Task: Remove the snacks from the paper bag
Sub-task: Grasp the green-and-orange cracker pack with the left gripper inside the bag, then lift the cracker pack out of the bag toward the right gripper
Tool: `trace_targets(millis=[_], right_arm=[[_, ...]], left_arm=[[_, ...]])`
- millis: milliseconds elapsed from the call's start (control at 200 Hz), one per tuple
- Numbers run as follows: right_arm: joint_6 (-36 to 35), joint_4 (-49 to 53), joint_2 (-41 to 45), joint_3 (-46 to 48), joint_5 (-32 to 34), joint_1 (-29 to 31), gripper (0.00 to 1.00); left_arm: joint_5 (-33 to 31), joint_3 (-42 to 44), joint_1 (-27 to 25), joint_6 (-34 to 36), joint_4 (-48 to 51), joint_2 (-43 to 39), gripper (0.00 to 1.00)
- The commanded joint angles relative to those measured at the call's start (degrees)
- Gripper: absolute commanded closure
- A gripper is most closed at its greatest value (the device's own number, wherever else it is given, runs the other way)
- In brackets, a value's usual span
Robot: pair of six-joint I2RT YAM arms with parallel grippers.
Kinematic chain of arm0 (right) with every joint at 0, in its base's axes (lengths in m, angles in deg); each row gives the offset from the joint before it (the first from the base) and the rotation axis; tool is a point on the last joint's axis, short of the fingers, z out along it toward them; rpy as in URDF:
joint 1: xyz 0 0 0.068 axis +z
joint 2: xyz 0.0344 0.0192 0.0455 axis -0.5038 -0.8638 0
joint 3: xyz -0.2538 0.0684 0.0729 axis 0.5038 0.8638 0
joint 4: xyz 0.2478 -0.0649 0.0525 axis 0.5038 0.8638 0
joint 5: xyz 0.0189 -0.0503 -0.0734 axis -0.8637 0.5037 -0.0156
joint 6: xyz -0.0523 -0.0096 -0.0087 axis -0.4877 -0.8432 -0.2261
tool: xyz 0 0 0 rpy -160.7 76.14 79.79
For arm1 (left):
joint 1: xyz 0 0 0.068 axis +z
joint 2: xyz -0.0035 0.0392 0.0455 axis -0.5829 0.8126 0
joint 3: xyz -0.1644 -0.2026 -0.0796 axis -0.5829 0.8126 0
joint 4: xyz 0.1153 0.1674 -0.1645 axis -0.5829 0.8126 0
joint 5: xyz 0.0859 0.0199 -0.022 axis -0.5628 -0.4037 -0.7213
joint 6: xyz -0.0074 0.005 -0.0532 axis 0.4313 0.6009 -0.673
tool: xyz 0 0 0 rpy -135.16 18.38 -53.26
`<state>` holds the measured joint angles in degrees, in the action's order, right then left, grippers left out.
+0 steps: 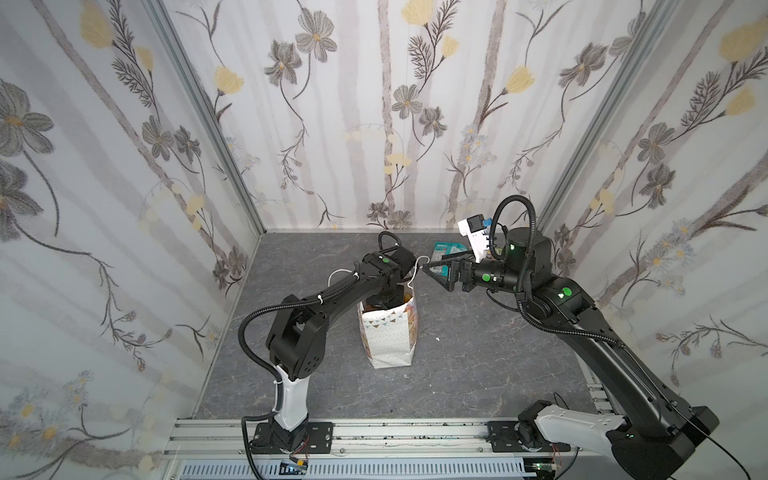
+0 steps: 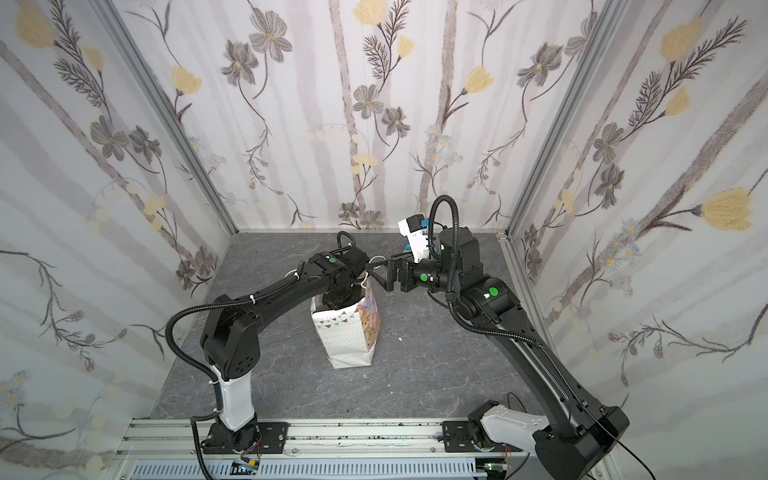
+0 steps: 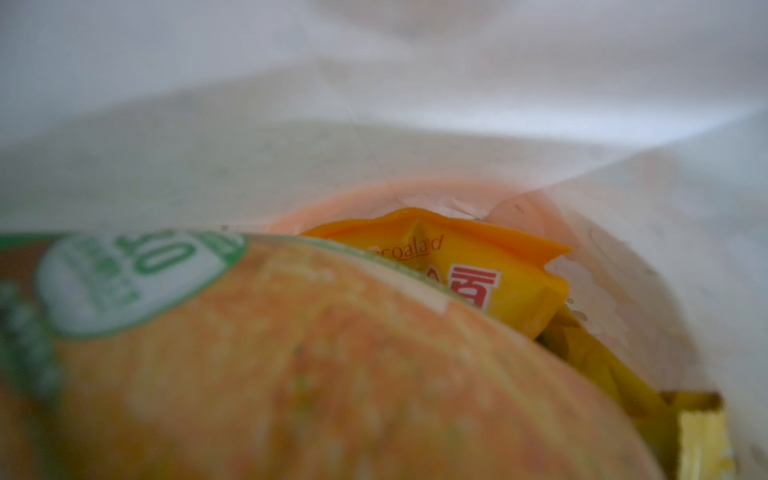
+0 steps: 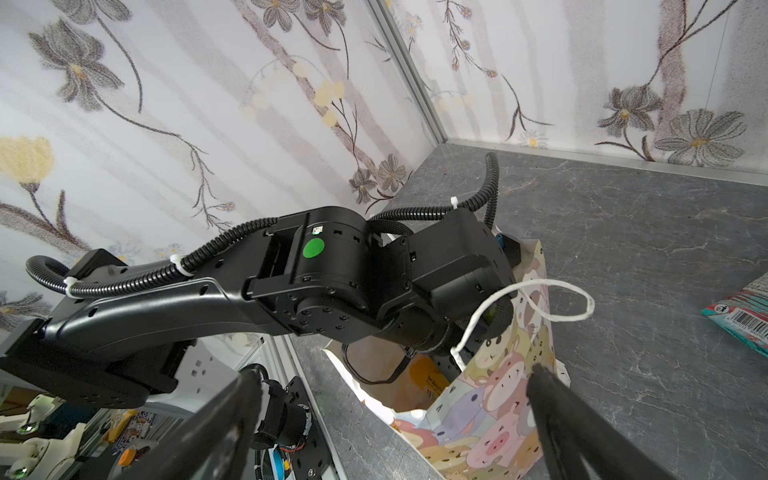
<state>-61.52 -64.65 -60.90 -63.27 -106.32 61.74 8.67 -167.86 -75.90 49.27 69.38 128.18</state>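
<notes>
My left pincer is sunk into the mouth of the small white paper gift bag. Its fingers are hidden, so I cannot tell whether they are apart or clamped on anything. From its wrist camera, the nearest thing is a bulging orange foil packet, right up against the lens and out of focus. It carries a green-rimmed white badge whose green print I cannot read. Just past it lies a creased orange-yellow foil packet with red lettering ending "coalad" and a red block character beneath. Lower beside that, crumpled yellow foil shows. Beyond all three is the bag's white inner wall.

My right pincer hangs outside the bag, fingers spread wide with nothing between them. Just beyond its tips stands the bag's side, printed with pastel cartoon animal faces. A white cord handle loops out above that. Through the bag's mouth I glimpse an orange wrapper with dark print too small to read. Farther off to this pincer's side, a teal foil packet with a barcode lies flat on the grey marbled tabletop, apart from the bag.
</notes>
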Motion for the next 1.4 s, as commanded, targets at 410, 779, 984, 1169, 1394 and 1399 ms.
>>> trace_targets(millis=[410,779,984,1169,1394,1399], right_arm=[[-0.2,-1.1,-1.5,-0.3,1.4,0.2,0.01],[0.0,-0.8,-3.2,-0.5,3.2,0.2,0.01],[0.0,-0.6,-2.8,-0.2,3.3,0.2,0.01],[0.0,-0.6,-2.5,-0.1,3.4,0.2,0.01],[0.0,-0.7,-2.2,0.2,3.2,0.2,0.01],[0.0,-0.7,-2.1,0.2,3.2,0.2,0.01]], left_arm=[[-8.5,-8.4,0.6,1.9,7.5,1.5,1.00],[-11.0,-13.1,0.8,2.5,10.2,1.2,1.00],[-11.3,-15.4,0.8,2.7,10.8,1.2,1.00],[-11.3,-16.2,1.0,2.5,10.4,-0.1,1.00],[-11.3,-17.1,1.0,2.5,9.9,-1.2,1.00],[-11.3,-17.2,1.0,2.5,9.9,-1.3,1.00]])
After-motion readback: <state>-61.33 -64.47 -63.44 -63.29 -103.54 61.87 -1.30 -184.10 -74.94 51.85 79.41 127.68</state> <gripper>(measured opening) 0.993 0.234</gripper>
